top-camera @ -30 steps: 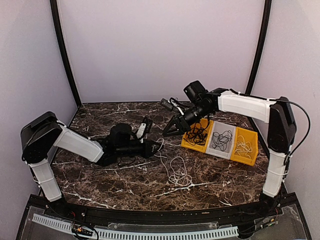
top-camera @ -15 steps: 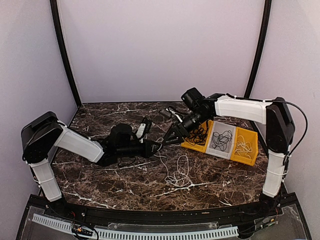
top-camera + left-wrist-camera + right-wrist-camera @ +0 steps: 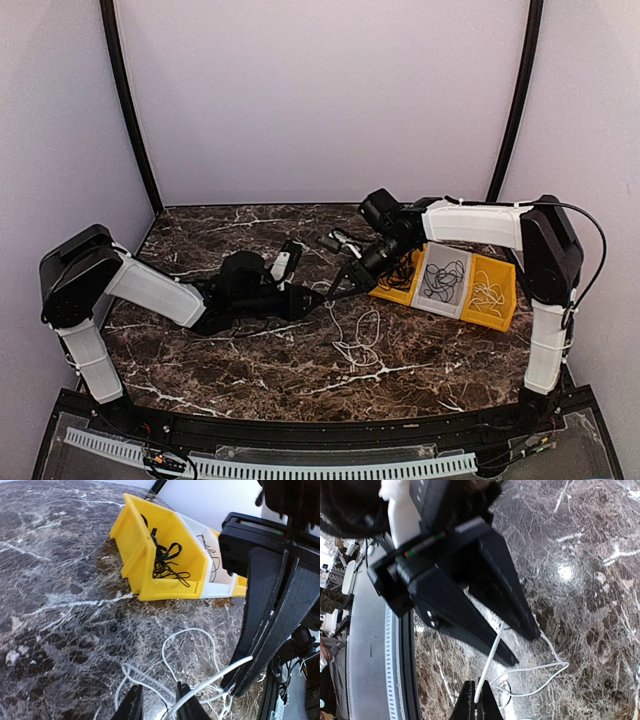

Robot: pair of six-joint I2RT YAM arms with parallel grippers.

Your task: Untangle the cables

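Observation:
A loose white cable lies on the marble table between the arms. One strand of this cable rises to my right gripper, which is shut on its end. The same strand runs on between the parted fingers of my left gripper, which is open. The two grippers meet tip to tip at mid-table, left gripper against right gripper. A loop of the cable rests on the marble just in front of them. Other cables sit in bins: black cables, a dark cable and a white cable.
Three bins stand in a row at the right: a yellow bin, a grey bin and another yellow bin. The nearest yellow bin is close behind the grippers. Enclosure walls and black posts ring the table.
My right gripper came down and toward the front to meet the left gripper and shut on the white cable. The left gripper's jaws parted.

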